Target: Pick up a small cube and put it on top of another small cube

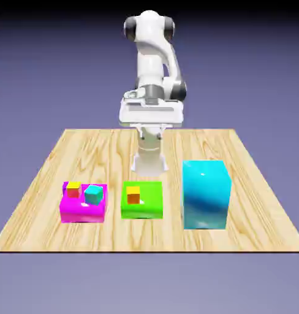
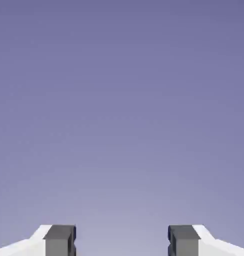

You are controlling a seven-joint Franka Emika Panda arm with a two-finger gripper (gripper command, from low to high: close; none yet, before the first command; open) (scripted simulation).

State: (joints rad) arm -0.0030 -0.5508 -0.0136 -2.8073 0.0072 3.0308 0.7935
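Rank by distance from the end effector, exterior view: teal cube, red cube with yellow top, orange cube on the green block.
1. Orange cube, on the green block, middle.
2. Teal cube, view's left.
3. Red cube with yellow top, farthest left.

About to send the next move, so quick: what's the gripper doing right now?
Gripper: open, fingertips wide apart with nothing between them, only plain backdrop showing.

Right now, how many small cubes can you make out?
3: yellow-topped red cube and teal cube on the magenta block, orange cube on the green block. Others may be hidden.
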